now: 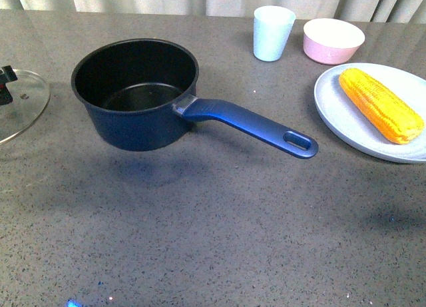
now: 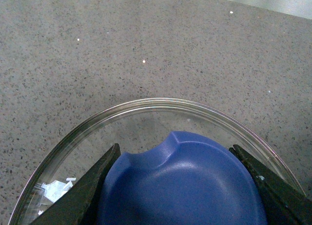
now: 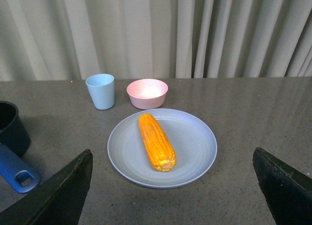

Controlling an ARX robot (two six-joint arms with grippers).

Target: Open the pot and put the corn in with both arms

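Now, corn (image 1: 381, 105): lies slantwise on a plate (image 1: 333, 114) by the counter's (image 1: 213, 220) right edge, well apart from the pot.
Pot (image 1: 133, 100): left of the counter's middle, open, black inside bare.
Lid (image 1: 23, 104): glass, at the left edge, beside the pot and apart from it; cannot tell whether it rests on the counter or hangs just above.
Left gripper (image 2: 174, 149): closed on the lid's blue knob (image 2: 195, 186), one jaw against each side.
Right gripper (image 3: 171, 154): spread wide, holding nothing, facing the plate with the corn between its jaws' lines.
Corn's handling: likely stiff and fairly light; the bumpy kernels should give the pads bite, but a round cob can roll on the smooth plate.
Where to hold: across the thick middle, jaws either side of its length, not at the tapered end.
Lid's handling: fragile and slick; best held by the knob alone.
Around: cup (image 1: 273, 32) and pink bowl (image 1: 333, 40) near the far edge, just beyond the plate.
In the way: the pot's handle (image 1: 253, 124) points toward the plate, under the route from plate to pot; carry the corn above it and the rim.
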